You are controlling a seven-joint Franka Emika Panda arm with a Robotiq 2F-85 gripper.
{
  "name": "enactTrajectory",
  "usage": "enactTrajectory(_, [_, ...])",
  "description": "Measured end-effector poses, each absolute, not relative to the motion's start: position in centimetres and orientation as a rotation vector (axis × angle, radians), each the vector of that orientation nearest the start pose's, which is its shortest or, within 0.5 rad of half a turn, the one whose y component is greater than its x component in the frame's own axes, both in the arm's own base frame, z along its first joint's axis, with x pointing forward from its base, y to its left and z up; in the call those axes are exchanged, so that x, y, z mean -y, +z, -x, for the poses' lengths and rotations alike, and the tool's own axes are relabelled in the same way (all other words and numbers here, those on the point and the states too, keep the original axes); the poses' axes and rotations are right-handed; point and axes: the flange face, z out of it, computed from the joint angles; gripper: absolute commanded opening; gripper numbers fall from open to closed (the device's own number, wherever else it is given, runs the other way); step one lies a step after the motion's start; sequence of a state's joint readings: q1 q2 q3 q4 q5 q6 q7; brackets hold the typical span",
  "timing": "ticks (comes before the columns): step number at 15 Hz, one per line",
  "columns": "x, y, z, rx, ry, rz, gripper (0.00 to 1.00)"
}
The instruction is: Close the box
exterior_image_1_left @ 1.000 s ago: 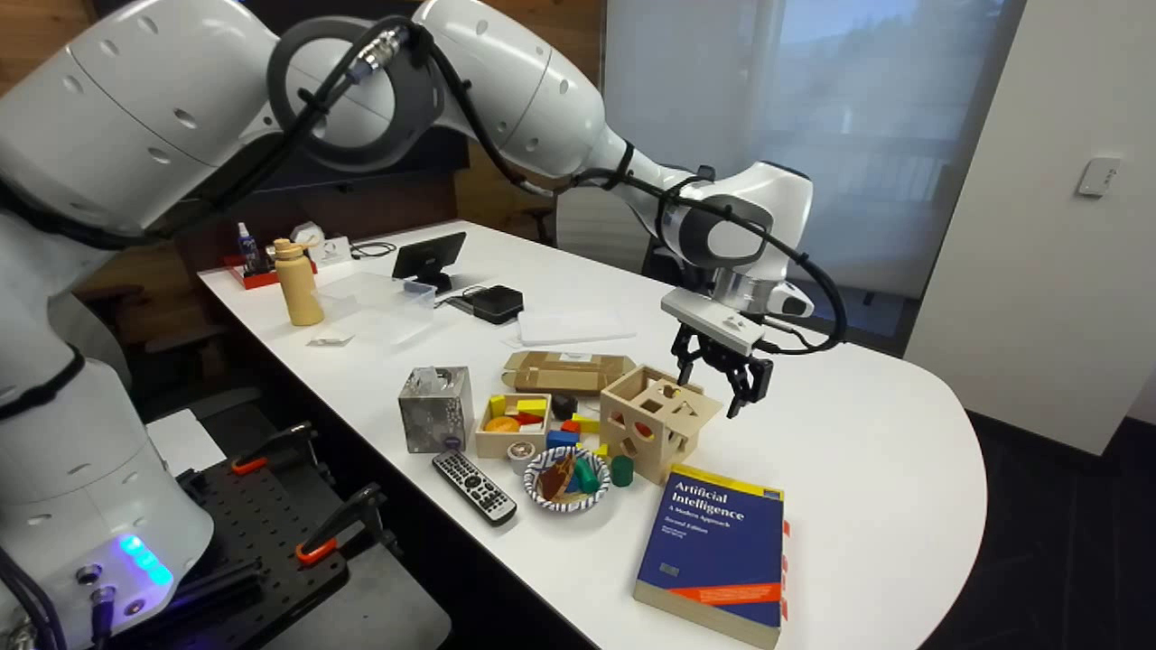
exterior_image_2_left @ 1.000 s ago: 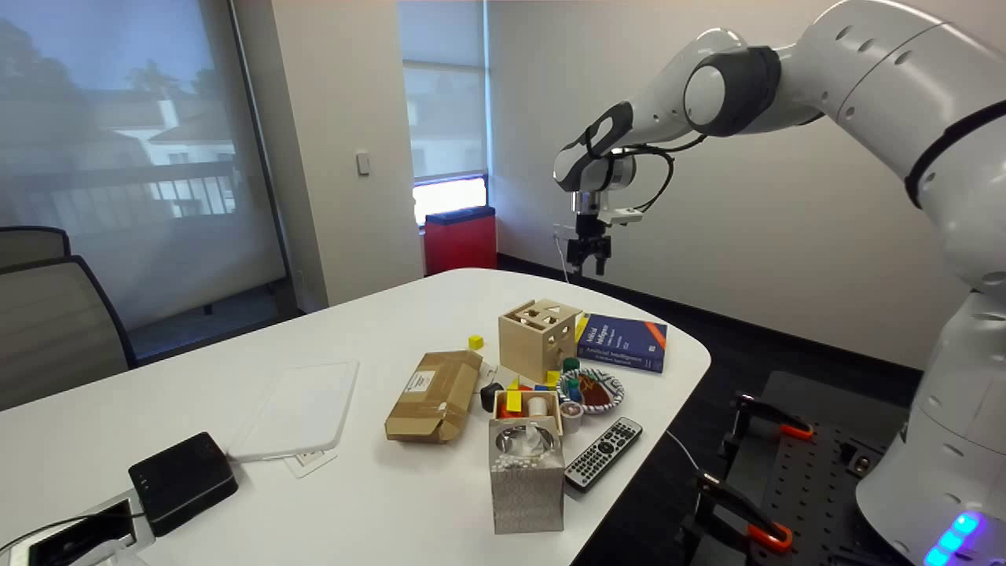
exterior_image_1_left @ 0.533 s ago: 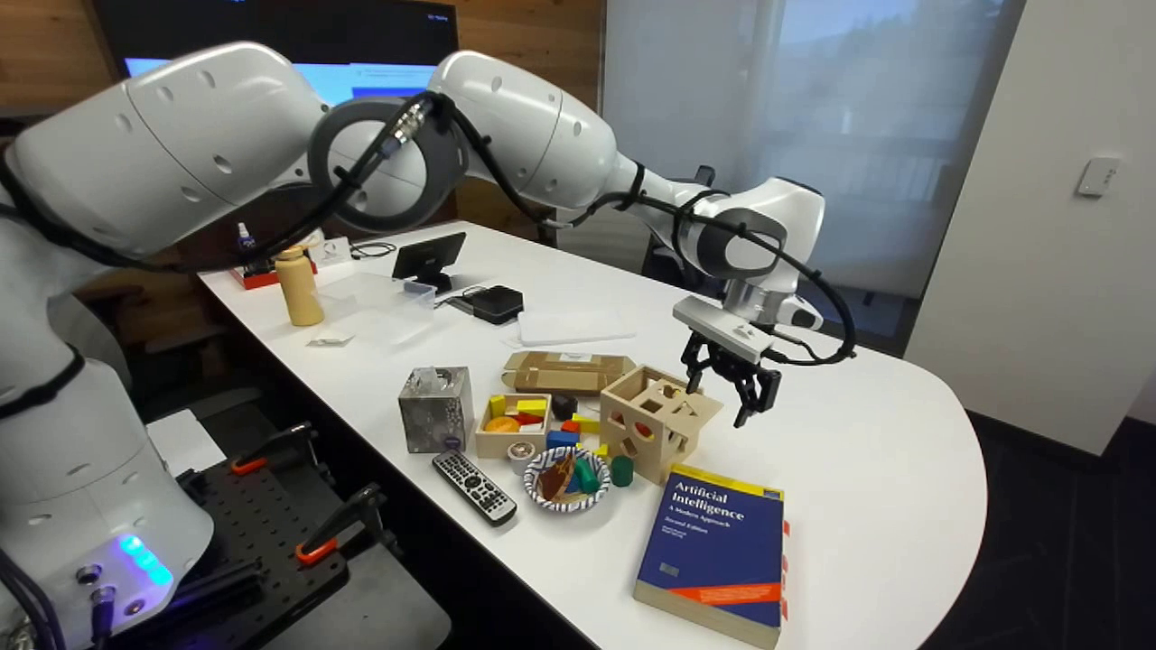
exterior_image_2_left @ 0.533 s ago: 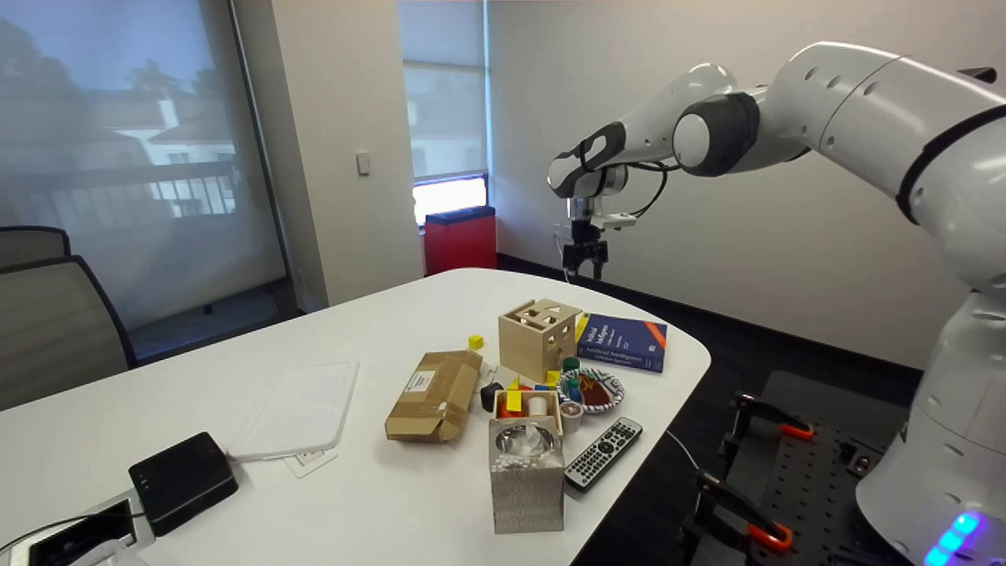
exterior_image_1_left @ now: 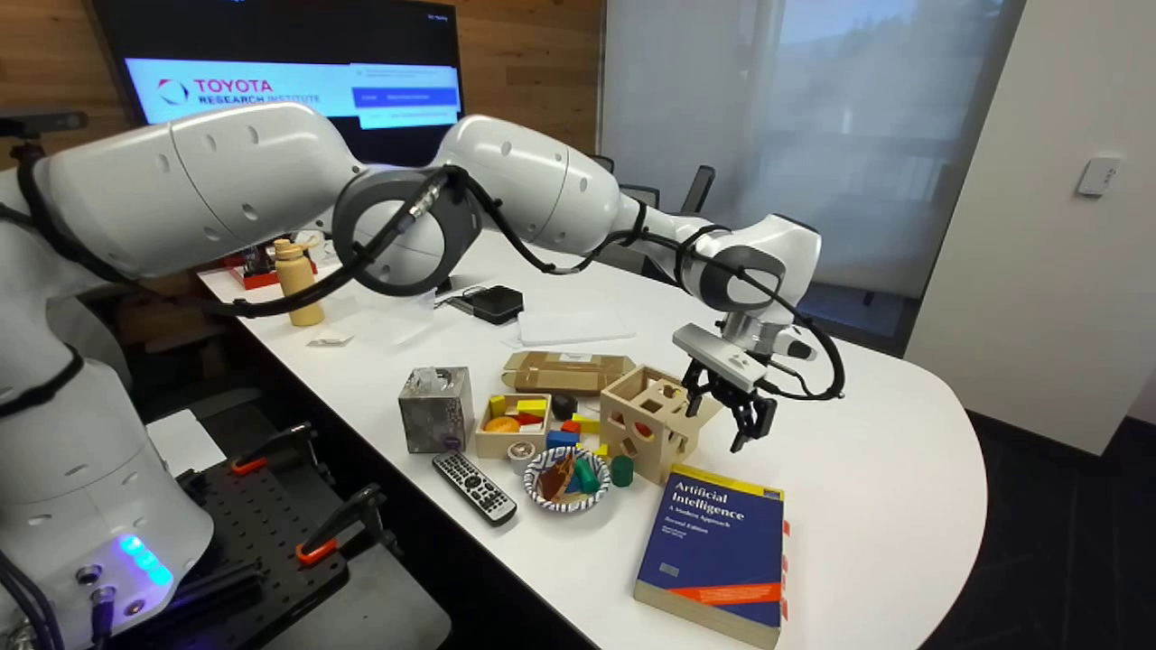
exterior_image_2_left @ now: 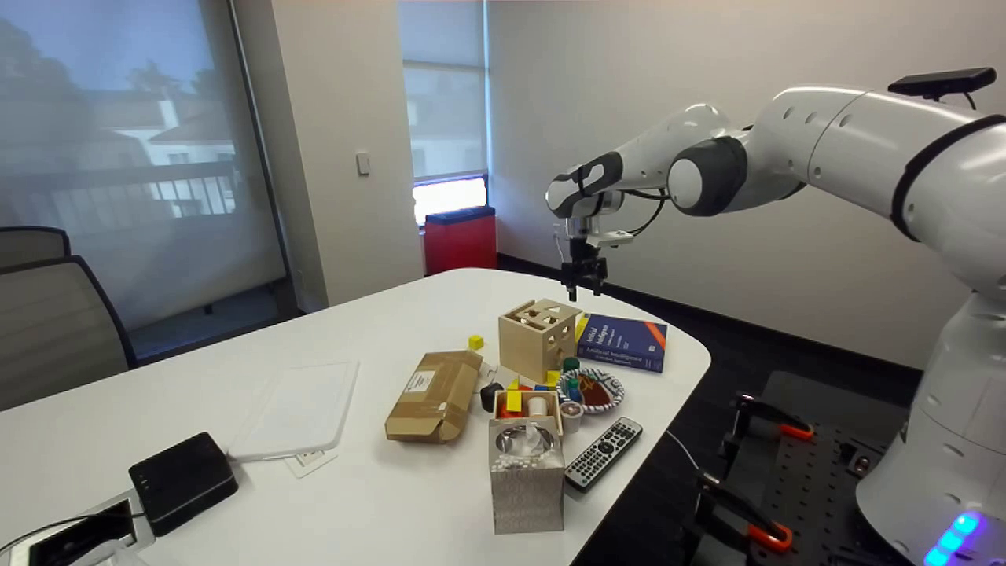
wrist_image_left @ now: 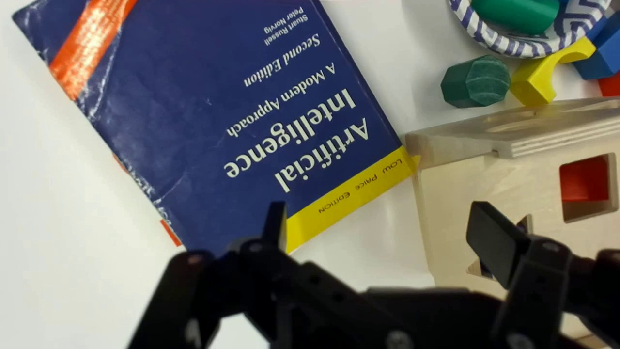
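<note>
The light-tan wooden box (exterior_image_1_left: 652, 456) stands on the white table and also shows in an exterior view (exterior_image_2_left: 520, 350). Its flat lid panel (exterior_image_1_left: 673, 417), with cut-out shapes, lies on top but is slid partway off. It juts past the box wall beside the book, and a dark gap shows at the opposite top end. The lid (wrist_image_left: 453, 194) fills the right side of the wrist view. My gripper (exterior_image_1_left: 717, 428) is open and empty, above the lid's jutting end. In the wrist view, one finger of the gripper (wrist_image_left: 382, 228) overlaps the lid, the other the book's corner.
The blue-and-yellow book (exterior_image_1_left: 713, 551) lies close beside the box. A green block (exterior_image_1_left: 621, 470), a patterned bowl (exterior_image_1_left: 598, 495), a small tray of blocks (exterior_image_1_left: 497, 444), a remote (exterior_image_1_left: 474, 487), a grey tissue box (exterior_image_1_left: 433, 415) and flattened cardboard (exterior_image_1_left: 569, 375) stand around the box.
My gripper has come down in an exterior view, closer to the lid's jutting end. It stays open. The box and lid have not moved.
</note>
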State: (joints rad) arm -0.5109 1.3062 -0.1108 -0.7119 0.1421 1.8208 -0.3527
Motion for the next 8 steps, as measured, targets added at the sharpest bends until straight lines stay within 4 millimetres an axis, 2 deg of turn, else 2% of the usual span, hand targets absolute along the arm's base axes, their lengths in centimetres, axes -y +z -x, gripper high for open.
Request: enactTrajectory(8, [41.16, 11.54, -66.35, -0.489, 0.209, 3.007, 1.00])
